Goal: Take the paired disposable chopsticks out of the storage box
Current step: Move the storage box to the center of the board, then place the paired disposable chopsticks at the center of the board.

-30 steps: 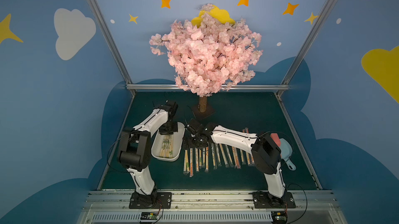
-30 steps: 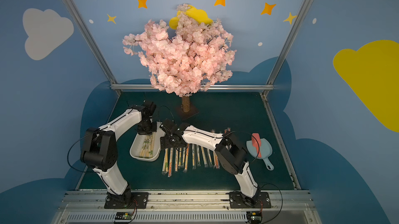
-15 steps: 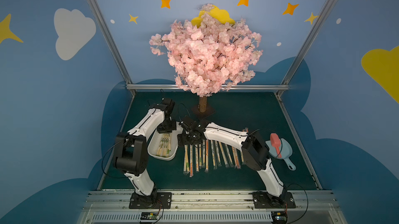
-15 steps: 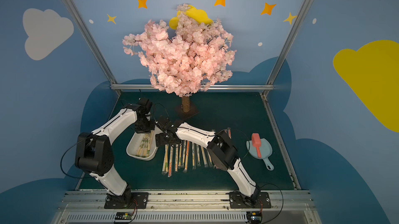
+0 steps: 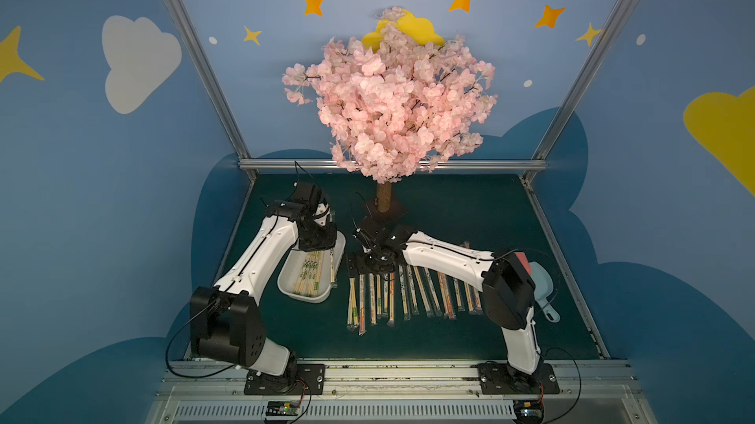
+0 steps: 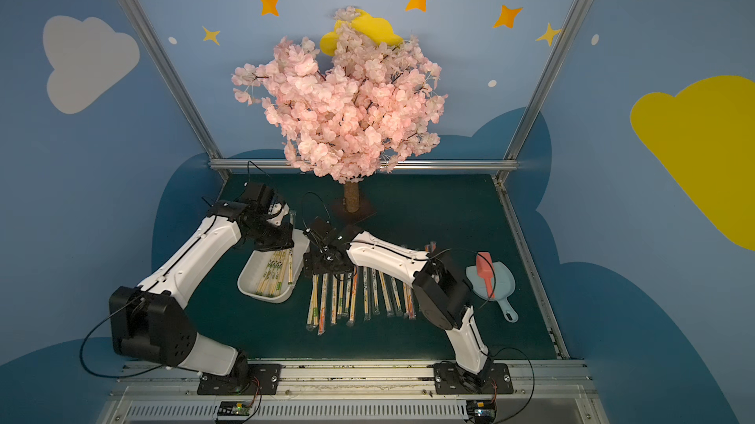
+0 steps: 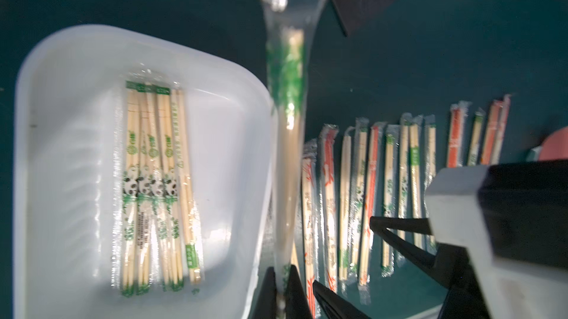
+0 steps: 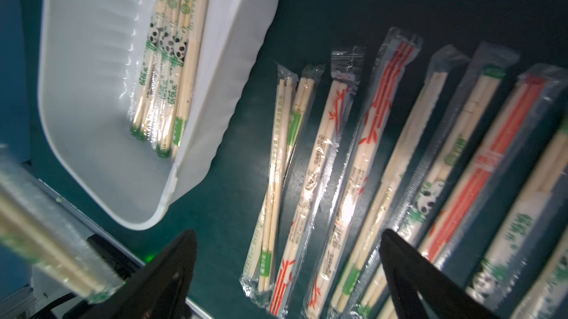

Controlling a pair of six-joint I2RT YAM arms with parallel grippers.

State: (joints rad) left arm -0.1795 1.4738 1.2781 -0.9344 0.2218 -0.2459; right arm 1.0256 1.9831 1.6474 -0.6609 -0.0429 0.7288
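The left fingers (image 7: 266, 293) pinch the middle of a sleeved chopstick pair (image 7: 287, 148) with green print. The pair is held clear of the white box (image 7: 61, 148), over its rim on the side facing the row. The box sits on the dark green surface (image 5: 449, 213) and contains a bundle of sleeved pairs (image 7: 153, 185). Beside it, more pairs (image 5: 408, 291) lie in a row on the surface. The right fingers (image 8: 408, 271) are spread wide above the end of the row nearest the box.
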